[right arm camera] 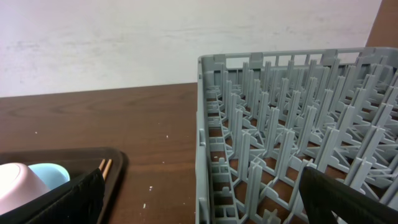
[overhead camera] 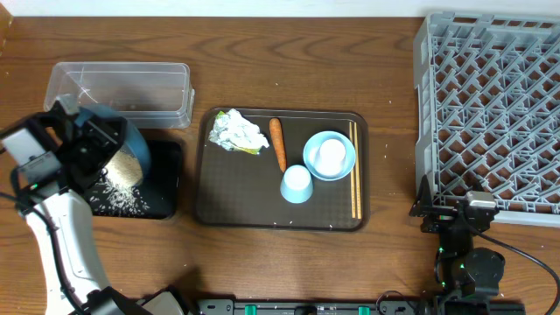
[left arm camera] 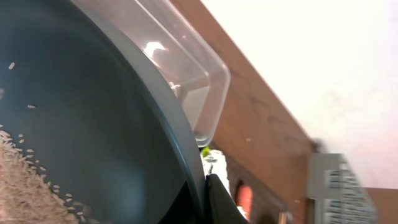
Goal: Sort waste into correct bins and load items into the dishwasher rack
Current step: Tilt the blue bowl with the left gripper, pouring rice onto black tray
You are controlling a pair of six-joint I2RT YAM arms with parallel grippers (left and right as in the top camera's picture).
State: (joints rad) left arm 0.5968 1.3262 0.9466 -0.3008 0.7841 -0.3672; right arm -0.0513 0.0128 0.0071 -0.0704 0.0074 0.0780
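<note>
My left gripper [overhead camera: 92, 140] is shut on the rim of the large dark-blue bowl [overhead camera: 131, 144] and holds it tilted over the shallow black tray [overhead camera: 168, 171]. White rice [overhead camera: 125, 168] lies in the bowl, and more rice [overhead camera: 122, 201] is spread on the black tray. In the left wrist view the bowl [left arm camera: 93, 124] with its rice [left arm camera: 25, 180] fills the left half of the frame, gripped at its rim by my left gripper [left arm camera: 208, 199]. The clear tub [overhead camera: 122, 87] stands just behind. The wrapper [overhead camera: 236, 131], carrot [overhead camera: 277, 143], small light-blue bowl [overhead camera: 330, 156], cup [overhead camera: 297, 184] and chopsticks [overhead camera: 354, 171] lie on the brown tray. My right gripper [overhead camera: 446, 210] is open and empty at the near left corner of the grey rack [overhead camera: 490, 114].
The dark brown serving tray [overhead camera: 236, 201] sits mid-table between the bins and the rack. In the right wrist view the rack's wall [right arm camera: 280, 124] is close ahead, with the chopsticks [right arm camera: 104, 167] and serving tray corner at the left. A white wall runs behind the table.
</note>
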